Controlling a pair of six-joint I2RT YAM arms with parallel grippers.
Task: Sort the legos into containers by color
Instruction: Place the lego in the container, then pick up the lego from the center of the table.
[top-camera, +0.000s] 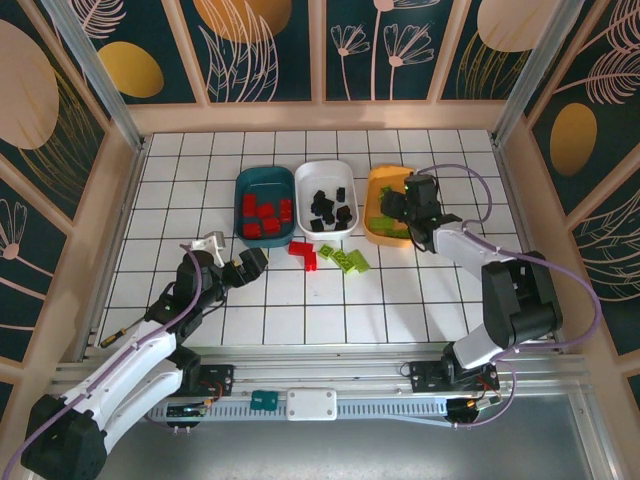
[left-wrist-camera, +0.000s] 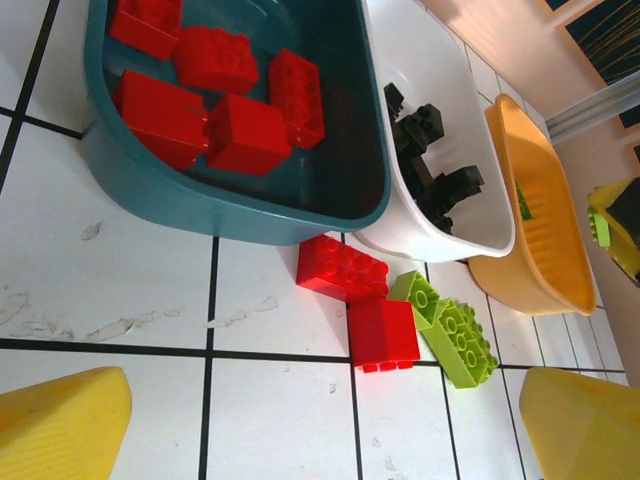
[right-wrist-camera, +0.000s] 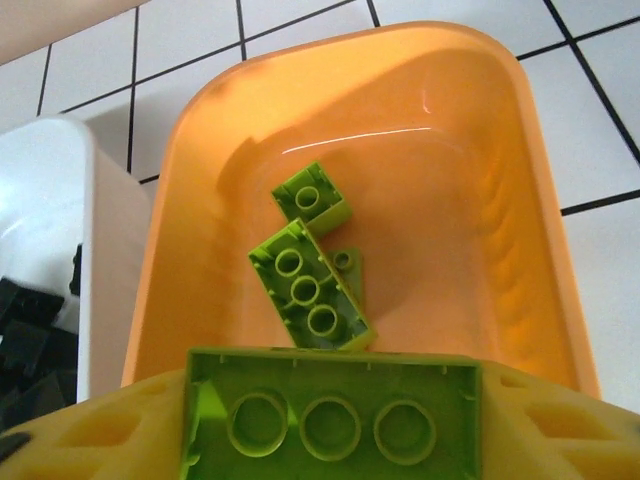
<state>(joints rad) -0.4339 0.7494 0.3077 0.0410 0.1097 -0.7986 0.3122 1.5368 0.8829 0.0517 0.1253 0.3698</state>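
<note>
A glossy lime-green brick (right-wrist-camera: 330, 420), its hollow underside showing three round tubes, sat pinched between the moulded yellow fingers (right-wrist-camera: 80, 440) of the right gripper (right-wrist-camera: 330, 445). Just beyond those jaws lay the smooth, round-cornered orange tray (right-wrist-camera: 520, 200), holding three upturned green bricks (right-wrist-camera: 310, 290). Left of the jaws stood the white tray (right-wrist-camera: 60, 200) with black bricks (right-wrist-camera: 30, 340). The left gripper (left-wrist-camera: 320, 430) had its jaws spread wide, nothing between. Ahead of them on the tiled table (left-wrist-camera: 250, 400), two loose red bricks (left-wrist-camera: 340, 270) touched a lime-green trio (left-wrist-camera: 450, 335), with the teal tray (left-wrist-camera: 230, 215) beyond.
</note>
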